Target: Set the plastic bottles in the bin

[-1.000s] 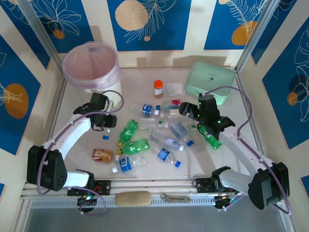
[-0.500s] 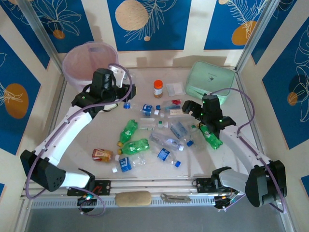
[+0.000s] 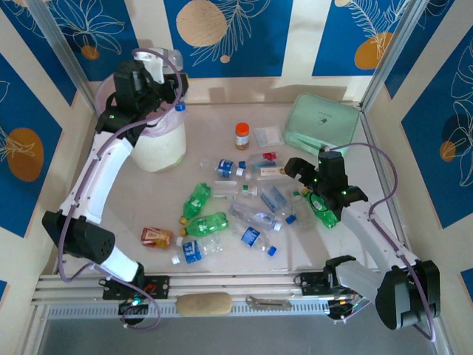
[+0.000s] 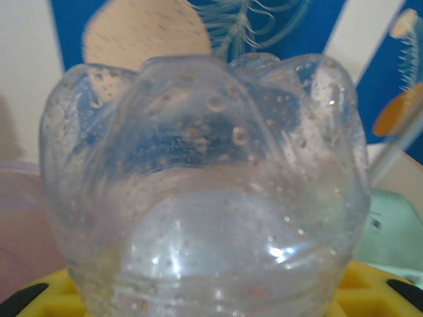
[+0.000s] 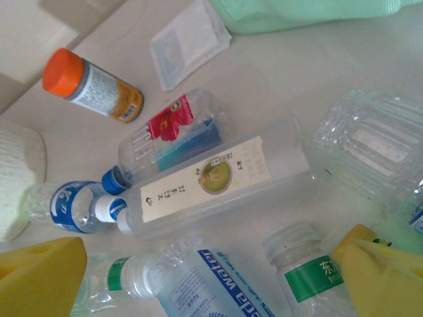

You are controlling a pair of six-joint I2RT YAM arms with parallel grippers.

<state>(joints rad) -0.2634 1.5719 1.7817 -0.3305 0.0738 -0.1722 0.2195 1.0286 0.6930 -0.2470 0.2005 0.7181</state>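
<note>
In the last second my left claw [image 3: 157, 80] has swung up from the table to the tall white round bin with the pink bag liner [image 3: 159, 151]. It is clenched on a clear crumpled plastic bottle [image 4: 205, 191], whose lobed base sticks out past the yellow pads. In the wrist view, pink liner shows at the left edge, beside the bottle, so I judge the bottle is over the mouth or close to its rim. It is carried but not yet dropped, and letting go looks like the next step once I trust the alignment.

My right claw [image 3: 301, 183] has barely shifted and its fingers are spread wide with nothing between them. Directly under it lie a clear bottle with a white tea label [image 5: 211, 185] and a clear bottle with blue water lettering [image 5: 218, 284]. The scattered pile of bottles [image 3: 236, 214] on the table means most of the job is still to do.
</note>
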